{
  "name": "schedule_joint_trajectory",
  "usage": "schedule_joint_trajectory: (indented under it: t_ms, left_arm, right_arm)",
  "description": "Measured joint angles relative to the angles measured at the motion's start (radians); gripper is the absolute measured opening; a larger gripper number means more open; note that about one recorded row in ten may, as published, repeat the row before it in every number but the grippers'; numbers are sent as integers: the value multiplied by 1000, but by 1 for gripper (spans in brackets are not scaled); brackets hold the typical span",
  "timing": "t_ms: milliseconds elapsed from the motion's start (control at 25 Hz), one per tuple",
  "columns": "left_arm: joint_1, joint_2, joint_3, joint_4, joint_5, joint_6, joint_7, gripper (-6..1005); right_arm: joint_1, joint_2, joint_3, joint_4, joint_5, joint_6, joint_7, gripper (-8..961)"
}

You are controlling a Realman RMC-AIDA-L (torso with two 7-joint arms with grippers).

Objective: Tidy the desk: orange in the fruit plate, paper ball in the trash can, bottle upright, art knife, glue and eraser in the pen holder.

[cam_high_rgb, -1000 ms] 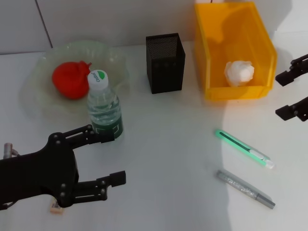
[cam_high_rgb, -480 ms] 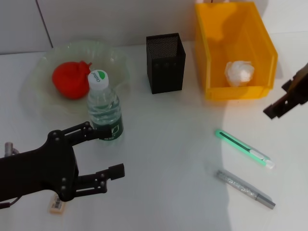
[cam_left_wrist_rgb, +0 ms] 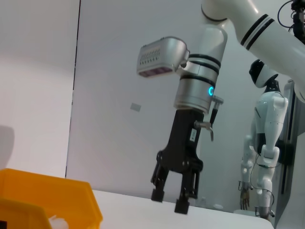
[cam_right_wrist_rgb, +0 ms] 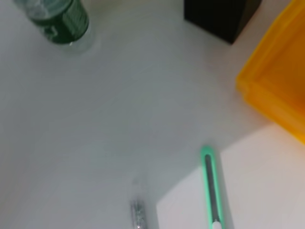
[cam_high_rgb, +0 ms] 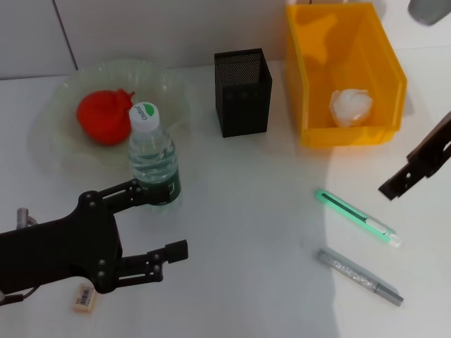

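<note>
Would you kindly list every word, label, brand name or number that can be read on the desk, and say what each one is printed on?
Nothing can be read.
Bottle cap: a green mark with lettering, too small to read.
Bottle's dark green label: white printing, too blurred to read.
Eraser: a white barcode label, too small to read.
Art knife and glue: no print visible.
</note>
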Motion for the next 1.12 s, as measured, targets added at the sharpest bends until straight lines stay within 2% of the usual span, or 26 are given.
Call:
schedule_joint_trajectory:
  t_ms: [120,360,520,880,1120]
  left_arm:
    - [-1,-1,0,-8,0,-6,11,815]
    - [-8,-1,0,-31,1,-16,25,815]
    - [-26,0,-2,-74,2,-17,39,815]
    - [-27,0,-1,-83,2,-18,60,815]
    - [-27,0,6,-84,2,-16,65,815]
  right_arm:
    - [-31,10,-63,58,-1,69,16,804]
    - [-51,8,-104,179,-1,187,43,803]
    - [-55,8,-110,202,-3,205,43,802]
    - [-72,10,-132,253,-14,287,34,803]
    - [-88,10,-207,265,-27,329,38,803]
